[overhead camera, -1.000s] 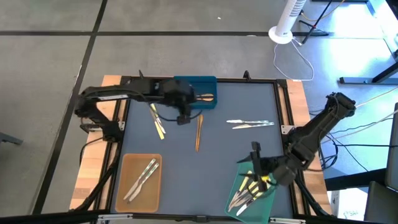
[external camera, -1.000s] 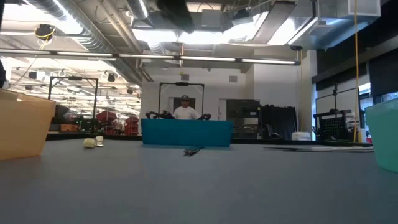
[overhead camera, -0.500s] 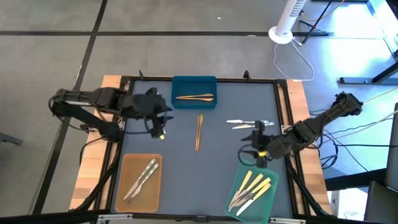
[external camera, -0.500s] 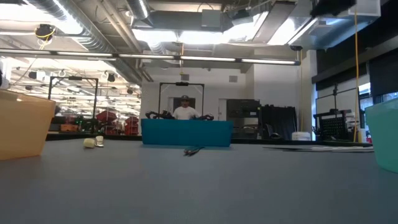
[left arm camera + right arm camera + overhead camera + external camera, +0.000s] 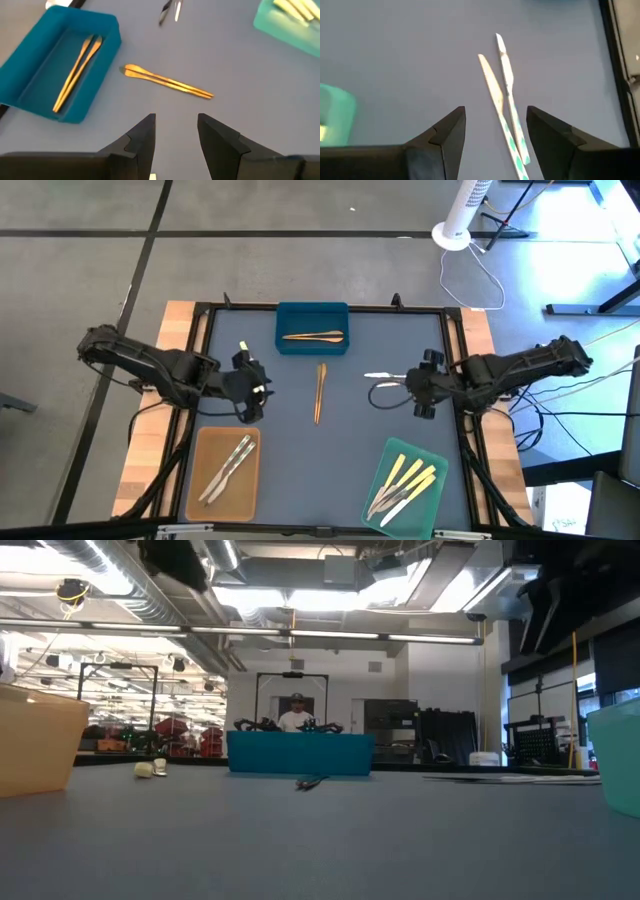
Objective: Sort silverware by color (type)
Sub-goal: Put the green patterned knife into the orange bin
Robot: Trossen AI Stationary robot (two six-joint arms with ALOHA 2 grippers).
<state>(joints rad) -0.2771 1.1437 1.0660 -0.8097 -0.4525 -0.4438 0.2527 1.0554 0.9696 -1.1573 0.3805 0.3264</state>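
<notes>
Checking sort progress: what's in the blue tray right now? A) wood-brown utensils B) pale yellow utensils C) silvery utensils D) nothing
A: the blue tray holds wood-brown utensils lying along it, also clear in the left wrist view; more wood-brown pieces lie loose on the mat just below it.

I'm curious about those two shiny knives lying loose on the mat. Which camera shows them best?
The right wrist view: the two silver knives lie large and side by side, just ahead of the open right gripper. The high view shows them small, partly under that gripper. The left wrist view catches only their ends. The low view shows a thin streak.
</notes>
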